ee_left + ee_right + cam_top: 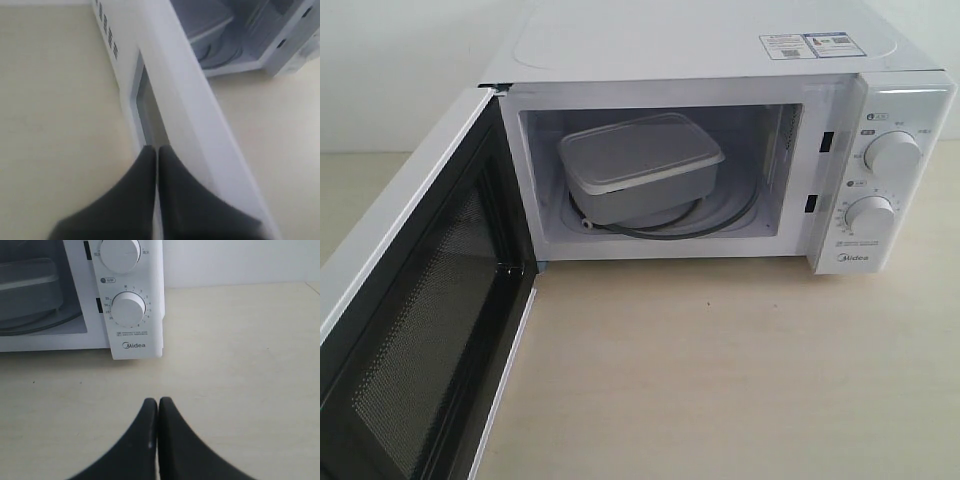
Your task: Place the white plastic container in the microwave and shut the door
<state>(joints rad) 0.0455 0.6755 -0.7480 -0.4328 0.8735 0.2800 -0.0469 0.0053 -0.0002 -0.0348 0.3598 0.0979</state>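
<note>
Beige tabletop (720, 380); the white plastic container (640, 160) sits inside the microwave (700, 40), upper centre. The door (410, 330) hangs open lower left. My left gripper (157, 150), pinched together and empty, is at its outer face, nearer than the right gripper (158, 401), also pinched empty.

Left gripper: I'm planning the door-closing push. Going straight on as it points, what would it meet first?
Probably the white microwave door: the shut left gripper points at the door's outer face by its window. Depth is unclear.
</note>
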